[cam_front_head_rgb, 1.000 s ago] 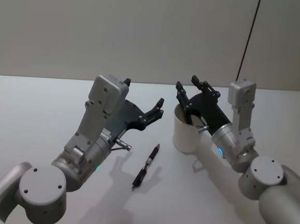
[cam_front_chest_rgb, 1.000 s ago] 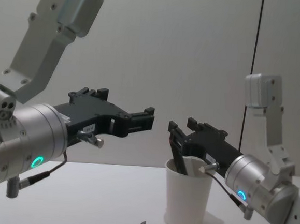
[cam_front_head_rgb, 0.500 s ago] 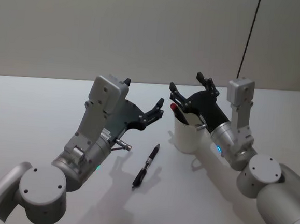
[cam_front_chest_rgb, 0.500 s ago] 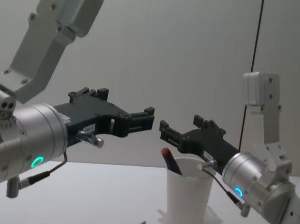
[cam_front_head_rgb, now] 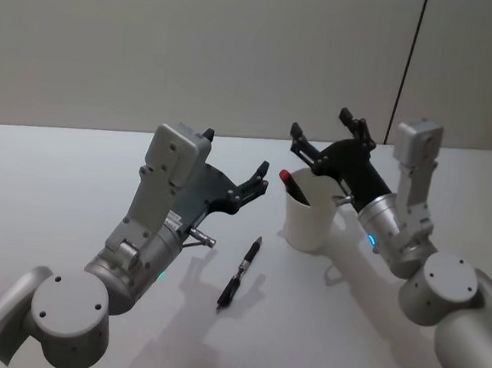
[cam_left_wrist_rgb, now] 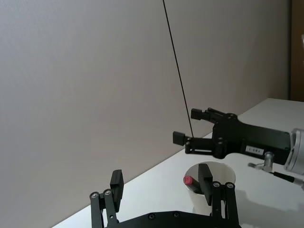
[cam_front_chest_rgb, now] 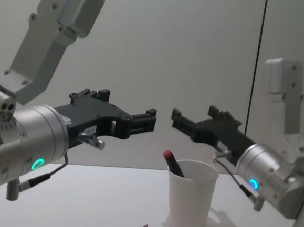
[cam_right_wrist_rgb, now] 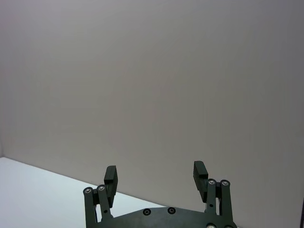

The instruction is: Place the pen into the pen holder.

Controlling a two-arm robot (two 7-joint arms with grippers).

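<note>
Judged largely done: leaning inside the pen holder (cam_front_head_rgb: 308, 225), a red-capped pen (cam_front_head_rgb: 295, 186), cap poking above the rim. Hovering just above and behind the pen holder, spread wide and gripping nothing, the right gripper (cam_front_head_rgb: 320, 124). Left of the pen holder, raised, likewise wide apart and empty, the left gripper (cam_front_head_rgb: 236, 152). Lying flat near the pen holder's left front (possibly left to do), a black pen (cam_front_head_rgb: 240, 273).
</note>
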